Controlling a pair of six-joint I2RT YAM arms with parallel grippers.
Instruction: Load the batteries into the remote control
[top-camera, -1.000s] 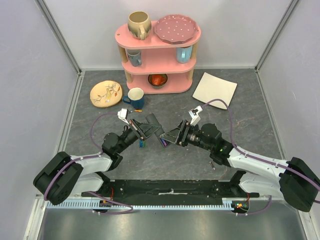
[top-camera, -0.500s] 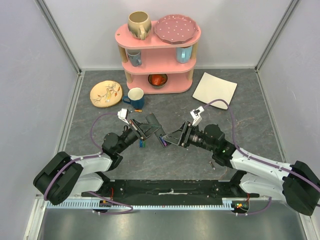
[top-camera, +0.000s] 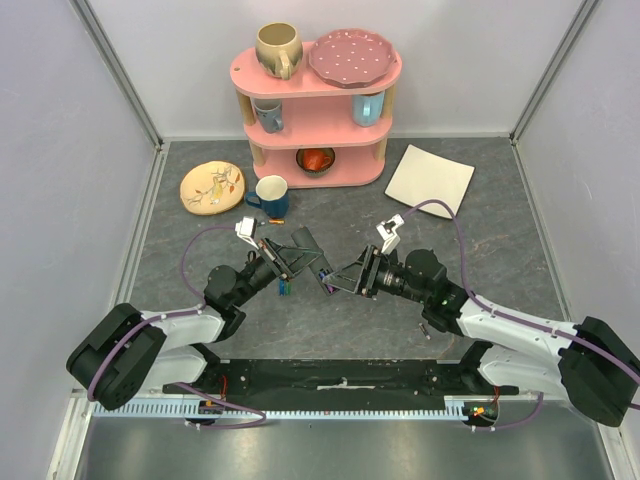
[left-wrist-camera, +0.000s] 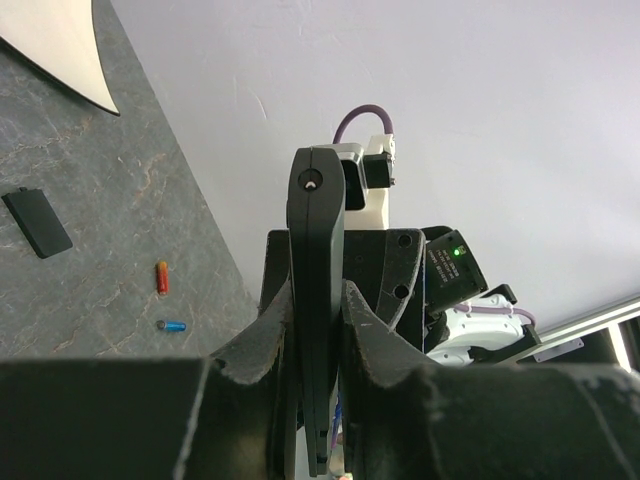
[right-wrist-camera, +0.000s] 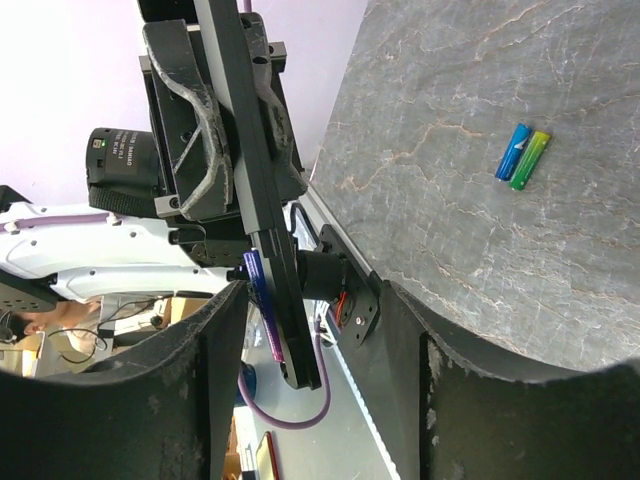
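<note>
My right gripper (right-wrist-camera: 318, 295) moved in closer around the remote control (right-wrist-camera: 258, 200), jaws apart, not touching it, my left gripper (left-wrist-camera: 318, 300) clamped on it, battery bay in view

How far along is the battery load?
Done: back cover is off, lying on the table. In hand: left gripper clamps the remote control; right gripper, open, sits at its far end. Left: batteries lie loose on the table; a purple one is visible in the remote's bay.
</note>
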